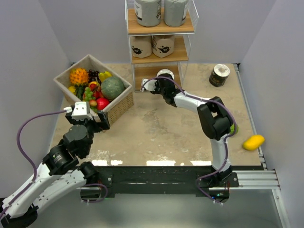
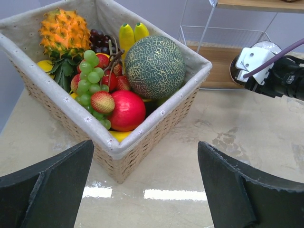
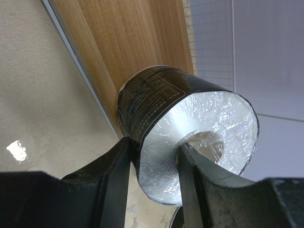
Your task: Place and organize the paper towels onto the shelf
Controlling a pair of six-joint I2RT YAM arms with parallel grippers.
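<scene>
Beige mottled tabletop (image 1: 161,137), grey walls behind.

1. Tall three-tier shelf (image 1: 159,60), white wire frame and brown wooden boards. The top tier holds two grey paper-towel rolls (image 1: 147,12). The middle tier holds two tan rolls with black prints (image 1: 141,46).
2. Dark-wrapped roll with pale top (image 3: 156,99), pinched by the right gripper (image 3: 152,161). One finger sits in the hollow core and one outside. The roll is held at the bottom board, evidently for placing there.
3. Matching dark roll (image 1: 219,75), upright on the table right of the shelf, likely next.
4. Left gripper (image 2: 145,156), jaws wide and empty, beside the square wicker fruit basket (image 1: 121,102), clear of the work.
5. Yellow oblong mango (image 1: 253,142), near the table's right edge, unrelated.
</scene>
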